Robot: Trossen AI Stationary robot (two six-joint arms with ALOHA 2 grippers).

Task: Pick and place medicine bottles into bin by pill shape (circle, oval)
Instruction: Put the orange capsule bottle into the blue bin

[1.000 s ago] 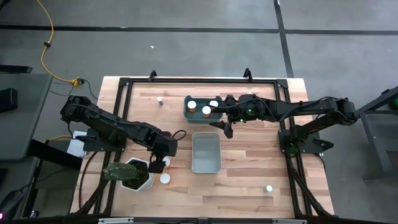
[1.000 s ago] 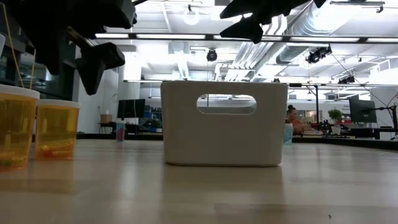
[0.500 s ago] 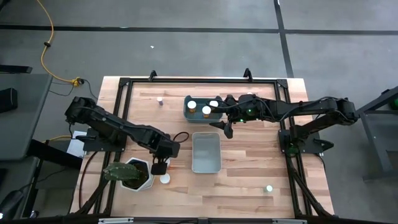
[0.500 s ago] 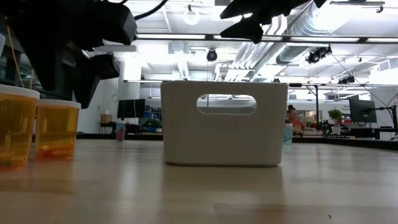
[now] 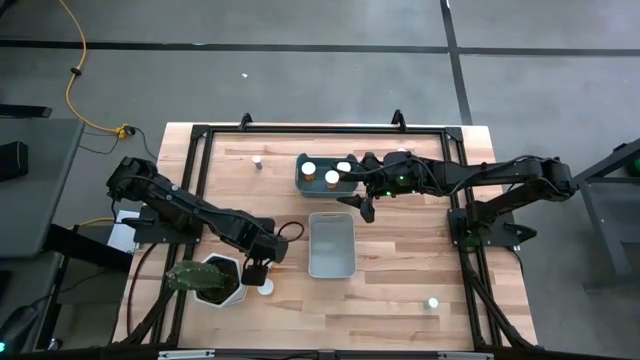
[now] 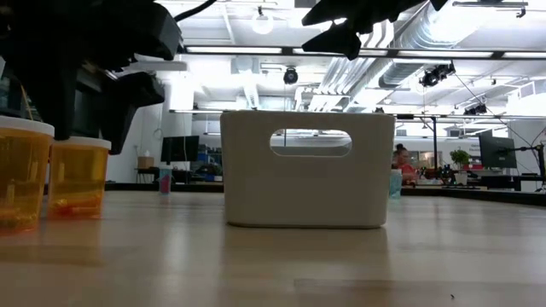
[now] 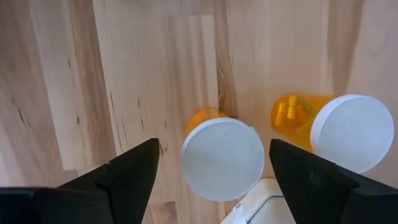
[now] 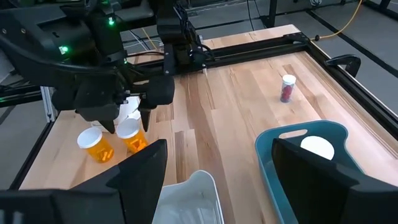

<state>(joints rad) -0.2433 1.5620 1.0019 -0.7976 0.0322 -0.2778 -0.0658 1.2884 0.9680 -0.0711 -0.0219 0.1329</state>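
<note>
Your left gripper (image 7: 212,171) hangs spread over the amber bottle (image 7: 222,157) beside the white plant pot (image 5: 222,284); it looks light, rigid and slick, so pinch the body below the cap.

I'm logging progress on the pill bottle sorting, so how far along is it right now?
Done: three white-capped bottles sit in the blue bin; the white bin looks empty.

In hand: nothing is held. The left gripper, open, hovers over an amber bottle with a second amber bottle beside it, near the plant pot. The right gripper, open, waits by the blue bin.

Left: those two and three small bottles elsewhere on the table.
</note>
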